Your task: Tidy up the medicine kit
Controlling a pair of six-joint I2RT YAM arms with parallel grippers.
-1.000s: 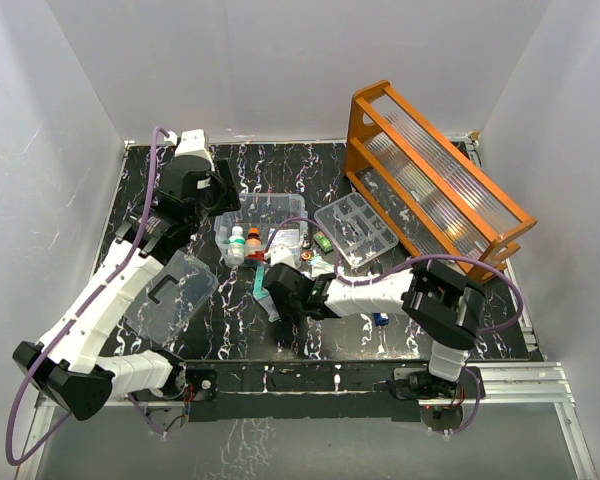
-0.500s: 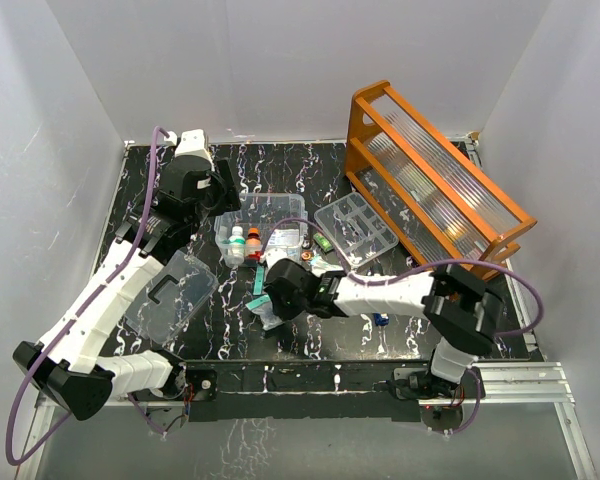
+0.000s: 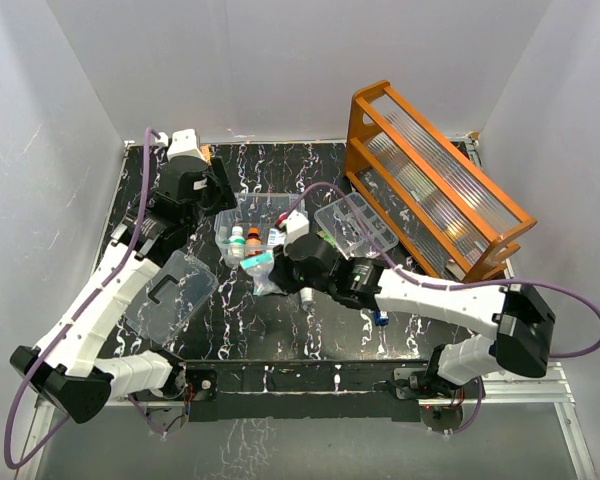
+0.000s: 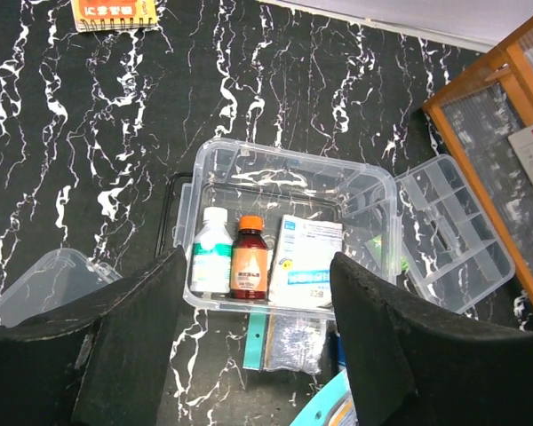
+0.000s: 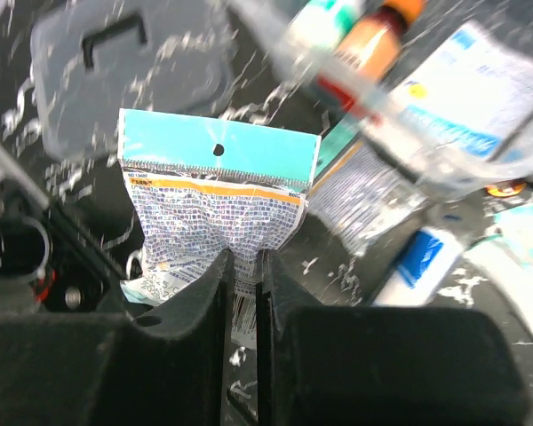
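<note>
Since the earlier frame the right arm has risen from the counter (image 3: 280, 340) beside the kit (image 4: 249, 155). The right tool (image 5: 244, 266) is now clenched on the lower edge of a packet (image 5: 218, 200). The packet stands upright above the fingertips, teal header uppermost. The kit lies just ahead of this tool, open, with a white bottle (image 4: 212, 257), a brown bottle (image 4: 249, 262) and a box (image 4: 309, 262) lined along its near wall. Pickup therefore appears complete; the step in hand is judged to be transfer into the kit, where free floor remains behind the bottles. The left tool (image 4: 259, 293) has shifted only slightly: it hangs just beyond the kit's far left corner, jaws spread, nothing between them. The lid (image 3: 170, 295) lies off the kit, on the counter to the near side of the left tool.
</note>
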